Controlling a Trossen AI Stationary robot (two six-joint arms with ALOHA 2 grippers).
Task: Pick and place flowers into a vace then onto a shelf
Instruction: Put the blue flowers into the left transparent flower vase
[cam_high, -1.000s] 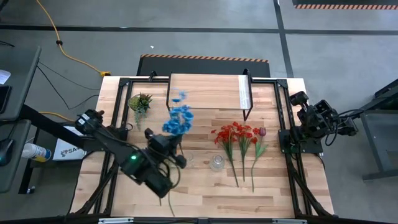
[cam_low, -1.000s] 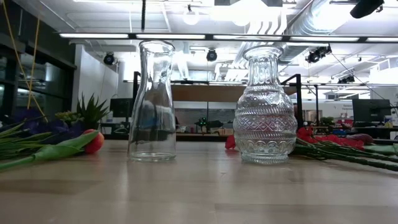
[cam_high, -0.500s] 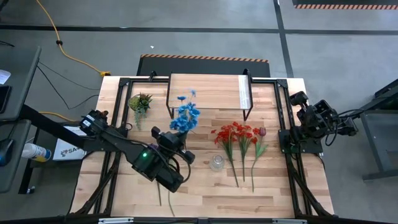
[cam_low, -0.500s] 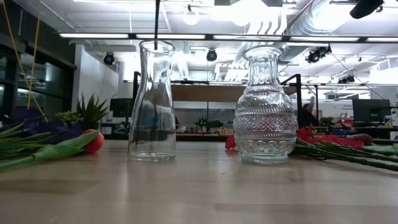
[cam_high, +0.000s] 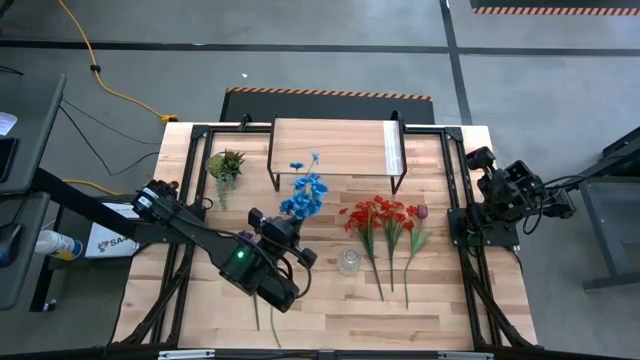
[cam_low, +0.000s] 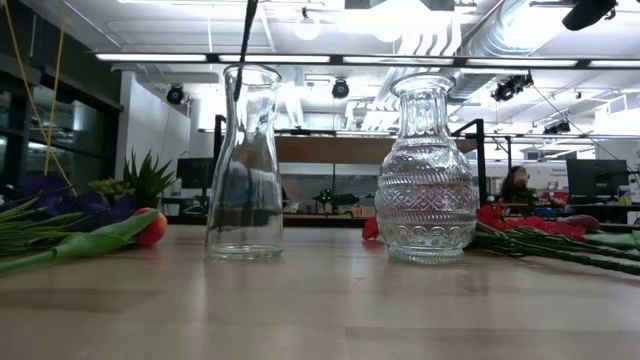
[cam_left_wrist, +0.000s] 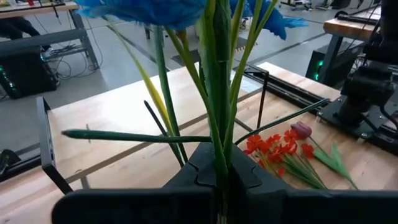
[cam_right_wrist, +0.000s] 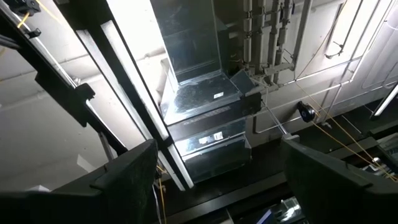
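My left gripper (cam_high: 280, 233) is shut on a blue flower (cam_high: 303, 194) and holds it upright over the table's middle. The flower's dark stem end (cam_low: 243, 50) hangs at the mouth of a tall clear vase (cam_low: 243, 160). A patterned clear vase (cam_high: 348, 261) stands to its right. Red flowers (cam_high: 380, 215) and a maroon tulip (cam_high: 421, 211) lie flat on the table right of the vases. The shelf (cam_high: 335, 148) stands at the far edge on thin black legs. My right gripper (cam_high: 483, 160) waits at the right edge, open and pointing up at the ceiling (cam_right_wrist: 217, 186). My left gripper pinches the blue flower's bundle of green stems (cam_left_wrist: 219, 155) between its two fingers, well below the blossoms. The fingers come nearly level from the table's near left and lie across the stems. The flower stands upright, lifted clear, its stem end hanging below the fingers.
A small spiky potted plant (cam_high: 226, 164) stands at the far left. More flowers lie on the near left of the table, among them an orange-red tulip (cam_low: 150, 228) and purple blossoms (cam_low: 40, 190). Black frame rails run along both sides of the table.
My left gripper has gone toward the table's right edge and a little down, still shut on the blue flower. The flower stays upright, and its stem end has come over the tall vase's mouth and sunk lower.
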